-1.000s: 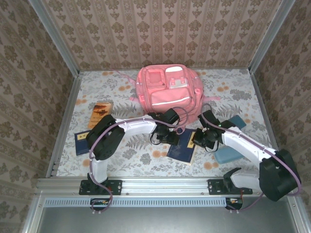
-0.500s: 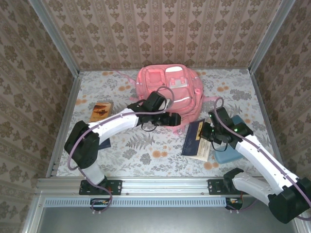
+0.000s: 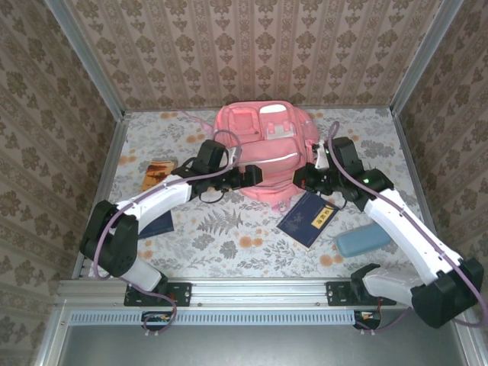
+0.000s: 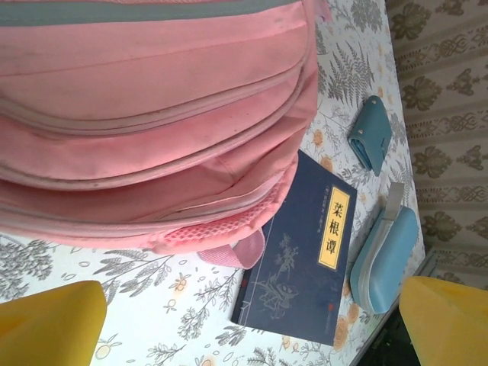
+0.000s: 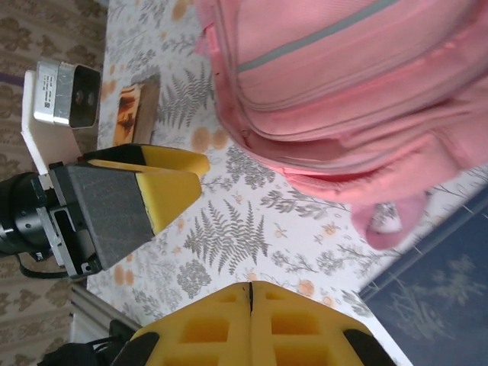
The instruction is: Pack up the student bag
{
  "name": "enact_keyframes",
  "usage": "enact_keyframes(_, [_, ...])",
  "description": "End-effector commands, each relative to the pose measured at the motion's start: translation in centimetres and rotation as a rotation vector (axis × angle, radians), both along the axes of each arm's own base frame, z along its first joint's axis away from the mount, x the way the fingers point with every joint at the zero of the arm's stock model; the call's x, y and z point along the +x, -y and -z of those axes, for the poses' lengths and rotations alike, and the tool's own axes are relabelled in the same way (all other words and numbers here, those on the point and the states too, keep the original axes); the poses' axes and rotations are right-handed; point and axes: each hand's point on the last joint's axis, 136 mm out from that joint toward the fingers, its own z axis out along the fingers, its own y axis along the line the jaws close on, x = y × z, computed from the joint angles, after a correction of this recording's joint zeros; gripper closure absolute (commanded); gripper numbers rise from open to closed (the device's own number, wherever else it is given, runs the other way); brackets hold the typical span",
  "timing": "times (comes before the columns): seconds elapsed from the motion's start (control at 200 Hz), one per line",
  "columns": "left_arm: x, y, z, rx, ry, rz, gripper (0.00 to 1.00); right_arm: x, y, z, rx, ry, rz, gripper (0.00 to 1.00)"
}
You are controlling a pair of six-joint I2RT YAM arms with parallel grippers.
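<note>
left gripper [image 3: 250, 174] spread wide, right gripper [image 3: 302, 177] pinched together, empty; student bag [image 3: 263, 141] just ahead of both. Bag mouth looks zipped, hard to tell: left could pinch loose fabric and drag bag onto blue book [image 3: 307, 217] beside right gripper

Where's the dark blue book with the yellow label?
Top view, right of centre: dark blue book lies in front of the pink fabric backpack, light blue case to its right.
</note>
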Motion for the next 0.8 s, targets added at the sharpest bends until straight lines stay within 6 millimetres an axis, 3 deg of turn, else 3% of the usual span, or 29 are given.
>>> enact_keyframes(0.0, [-0.1,-0.3,-1.4,-0.05,0.022,-0.013,0.0,1.4,-0.3,-0.3,-0.03,0.01,-0.02,1.0])
enact_keyframes(0.075, [-0.4,-0.7,-0.5,-0.007,0.006,-0.021,0.0,1.8,2.0,2.1,-0.173,-0.05,0.064,1.0])
enact_keyframes(0.18, [-1.2,-0.2,0.7,0.047,-0.005,0.004,0.02,1.0,5.6,5.9,-0.332,-0.153,0.19,0.53])
enact_keyframes(0.3, [-2.8,0.9,2.2,0.125,-0.013,0.044,0.06,-0.9,8.0,10.4,-0.393,-0.267,0.256,0.39])
enact_keyframes(0.47, [-4.5,2.1,3.6,0.187,-0.03,0.07,0.12,-1.1,9.1,15.1,-0.416,-0.36,0.256,0.35])
enact_keyframes(0.63, [-5.7,2.7,5.2,0.209,-0.07,0.101,0.25,0.4,7.5,18.1,-0.398,-0.41,0.194,0.36])
enact_keyframes(0.795, [-6.8,3.1,6.4,0.225,-0.102,0.121,0.31,0.8,6.1,19.8,-0.42,-0.426,0.144,0.39])
